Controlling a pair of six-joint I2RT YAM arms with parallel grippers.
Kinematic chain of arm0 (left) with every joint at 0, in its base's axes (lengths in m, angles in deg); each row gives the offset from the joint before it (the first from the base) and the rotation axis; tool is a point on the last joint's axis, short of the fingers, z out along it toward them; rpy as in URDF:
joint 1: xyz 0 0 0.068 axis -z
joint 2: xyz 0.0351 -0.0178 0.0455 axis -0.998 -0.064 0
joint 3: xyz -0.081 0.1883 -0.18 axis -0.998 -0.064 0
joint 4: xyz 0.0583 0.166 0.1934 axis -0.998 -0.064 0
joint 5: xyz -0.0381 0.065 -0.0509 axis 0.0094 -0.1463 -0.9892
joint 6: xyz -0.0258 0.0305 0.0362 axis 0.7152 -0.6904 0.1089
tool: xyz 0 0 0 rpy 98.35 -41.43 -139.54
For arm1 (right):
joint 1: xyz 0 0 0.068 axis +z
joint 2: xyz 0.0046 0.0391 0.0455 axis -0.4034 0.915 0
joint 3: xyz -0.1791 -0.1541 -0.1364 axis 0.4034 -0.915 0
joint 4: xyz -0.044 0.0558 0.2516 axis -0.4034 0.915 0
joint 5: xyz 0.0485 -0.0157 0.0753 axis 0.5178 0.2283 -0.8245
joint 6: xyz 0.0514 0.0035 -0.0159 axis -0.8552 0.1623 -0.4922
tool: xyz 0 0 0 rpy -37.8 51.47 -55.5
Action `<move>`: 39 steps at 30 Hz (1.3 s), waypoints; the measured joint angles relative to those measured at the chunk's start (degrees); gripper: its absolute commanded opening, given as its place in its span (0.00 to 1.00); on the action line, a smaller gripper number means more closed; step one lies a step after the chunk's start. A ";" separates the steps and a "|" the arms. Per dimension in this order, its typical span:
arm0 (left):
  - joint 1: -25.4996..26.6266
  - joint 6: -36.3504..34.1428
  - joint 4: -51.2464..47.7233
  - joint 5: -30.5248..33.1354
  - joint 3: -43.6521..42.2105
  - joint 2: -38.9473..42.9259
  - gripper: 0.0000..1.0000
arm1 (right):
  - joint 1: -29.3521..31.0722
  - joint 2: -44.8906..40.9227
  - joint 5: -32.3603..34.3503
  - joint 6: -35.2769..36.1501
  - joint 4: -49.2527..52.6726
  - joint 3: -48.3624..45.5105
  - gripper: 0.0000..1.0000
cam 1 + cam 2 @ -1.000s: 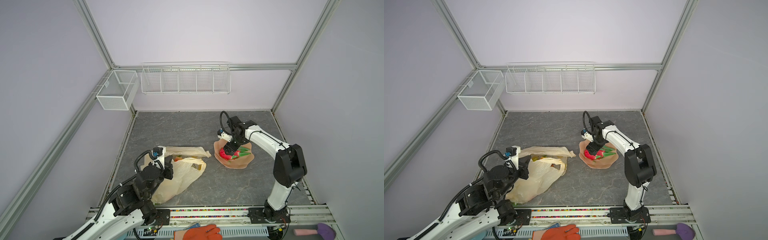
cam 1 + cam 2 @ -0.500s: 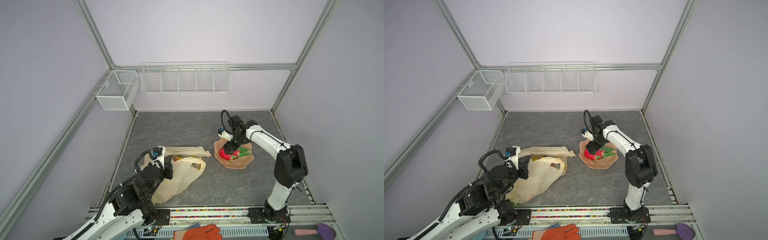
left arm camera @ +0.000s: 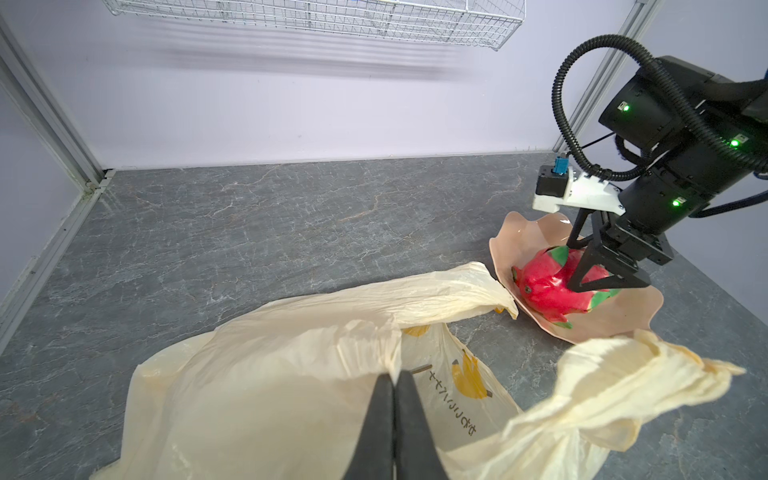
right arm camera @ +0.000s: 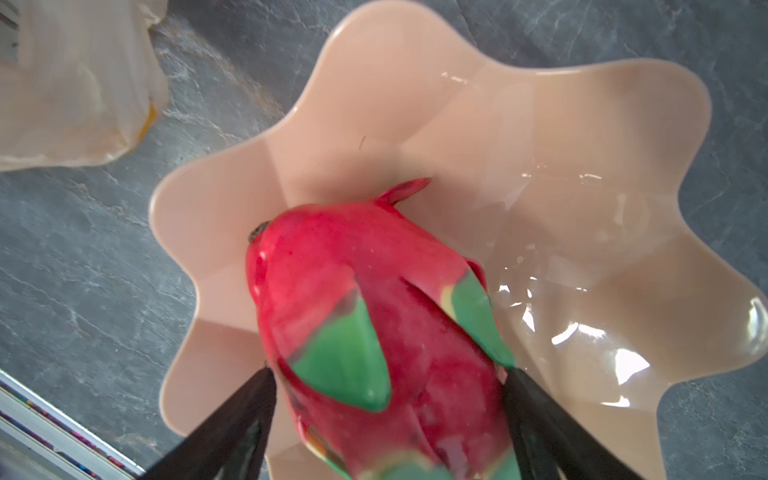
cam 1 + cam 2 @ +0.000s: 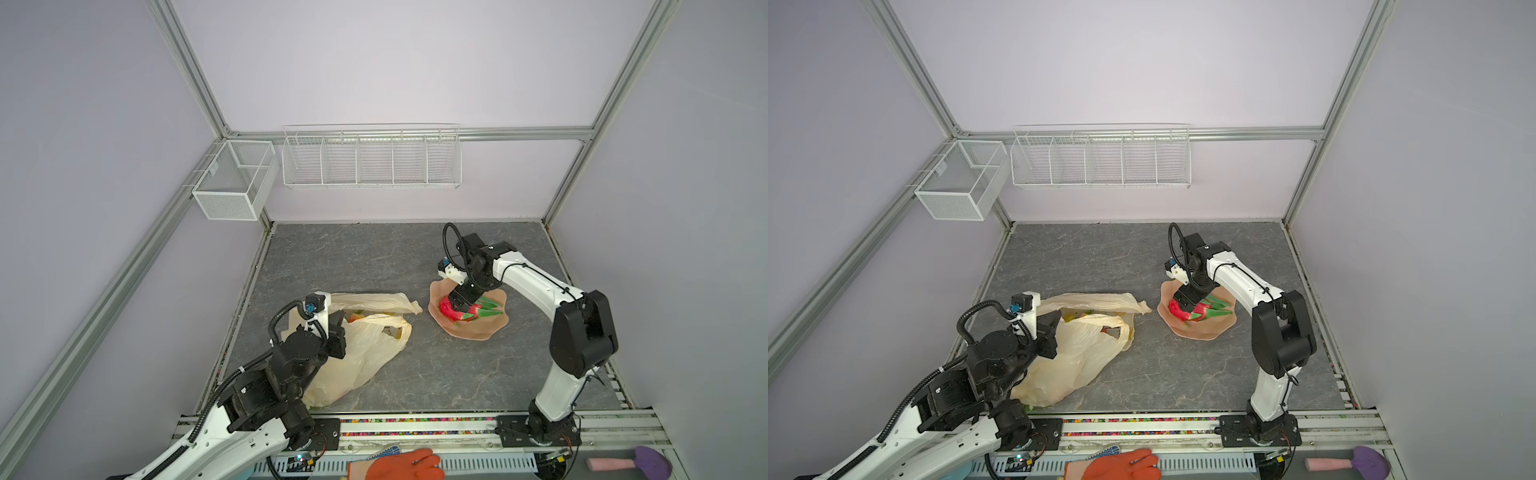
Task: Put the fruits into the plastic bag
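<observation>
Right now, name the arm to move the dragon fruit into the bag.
Right: the right gripper clamps the dragon fruit on the plate; the left gripper is shut on the plastic bag.

Dragon fruit (image 4: 374, 291) was vivid red-pink with green scales. Plate (image 4: 540, 145) was glossy peach. Bag (image 3: 270, 374) was translucent cream-yellow, printed with yellow bananas and dark lettering. Tabletop (image 5: 374, 257) was dark grey, veined pale like marble. Wire baskets (image 5: 371, 158), upper centre, were white. Glove (image 5: 399, 463), bottom edge, was orange. Walls (image 5: 395, 62) were pale lilac.

Twin top views high at front looking down, wrist views close, all sharing plate (image 5: 473, 331)
</observation>
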State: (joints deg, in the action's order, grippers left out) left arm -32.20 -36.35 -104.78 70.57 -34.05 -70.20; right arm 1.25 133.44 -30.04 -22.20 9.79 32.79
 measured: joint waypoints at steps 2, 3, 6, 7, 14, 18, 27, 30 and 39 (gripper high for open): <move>0.00 0.17 -0.02 0.00 0.00 0.00 0.00 | 0.13 -0.81 0.28 0.00 -0.92 -1.18 0.88; 0.00 0.26 -0.07 -0.02 0.00 0.00 0.00 | 0.24 -1.27 0.46 -0.02 -1.57 -1.86 0.88; 0.00 0.39 -0.46 -0.02 0.00 0.00 0.00 | 0.52 -2.23 0.68 -0.04 -3.19 -3.34 0.88; 0.00 0.42 -0.52 -0.02 0.00 0.00 0.00 | 0.57 -2.45 0.68 -0.07 -3.61 -3.67 0.88; 0.00 0.81 -0.85 -0.04 0.00 0.00 0.00 | 0.83 -3.50 0.72 -0.68 -5.79 -5.60 0.88; 0.00 0.85 -1.09 -0.04 0.00 0.00 0.00 | 1.22 -3.87 1.27 -1.27 -6.51 -6.21 0.88; 0.00 1.07 -1.27 -0.04 0.00 -0.02 0.00 | 1.49 -4.07 1.64 -1.51 -6.75 -6.47 0.88; 0.00 1.20 -1.29 -0.04 0.00 -0.02 0.00 | 2.05 -4.20 2.69 -1.64 -6.80 -6.49 0.88; 0.00 1.25 -1.22 -0.02 0.00 -0.04 0.00 | 7.39 -10.64 16.94 -5.49 -15.52 -15.89 0.88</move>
State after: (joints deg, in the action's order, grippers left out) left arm -32.20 -35.11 -106.01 70.54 -34.05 -70.24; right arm 8.63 122.79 -13.10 -27.69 -5.73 16.90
